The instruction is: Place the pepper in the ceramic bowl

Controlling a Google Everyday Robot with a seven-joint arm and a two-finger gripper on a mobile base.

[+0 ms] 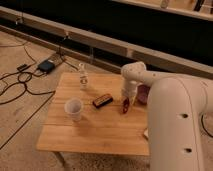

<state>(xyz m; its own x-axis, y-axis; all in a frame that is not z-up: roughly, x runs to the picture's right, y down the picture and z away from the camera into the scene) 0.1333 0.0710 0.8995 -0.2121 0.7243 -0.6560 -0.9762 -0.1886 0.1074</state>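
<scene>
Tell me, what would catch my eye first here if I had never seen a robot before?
The big white robot arm fills the right foreground, bending over a small wooden table. Its gripper holds a dark red pepper near the table's right side, with a maroon ceramic bowl just beside it, partly hidden by the arm. A white plastic cup stands on the table's left side.
</scene>
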